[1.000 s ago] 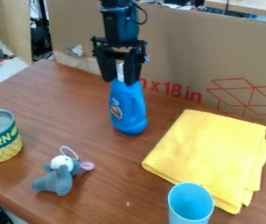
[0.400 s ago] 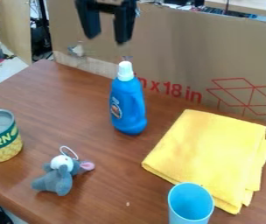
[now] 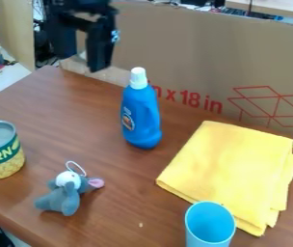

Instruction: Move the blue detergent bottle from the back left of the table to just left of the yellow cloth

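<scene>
The black gripper (image 3: 79,61) hangs open near the top edge, left of centre, above the table's back left part, with nothing between its fingers. Nearest to it, lower and to the right, a blue bottle (image 3: 140,116) with a white cap stands upright on the table. A grey plush mouse (image 3: 63,197) with a white loop lies toward the front left. The corn can (image 3: 2,152) stands upright at the left edge. On the right is a folded yellow cloth (image 3: 230,166). A light blue cup (image 3: 210,226) stands at the bottom, in front of the cloth.
The brown wooden table (image 3: 120,202) has its left edge running from the back corner to the front left. A tall cardboard sheet (image 3: 194,53) stands along the back, behind the bottle and cloth.
The gripper was around the bottle's cap, then rose off it, and is now farther left and somewhat lower than in the middle frame. The bottle stayed in place.
</scene>
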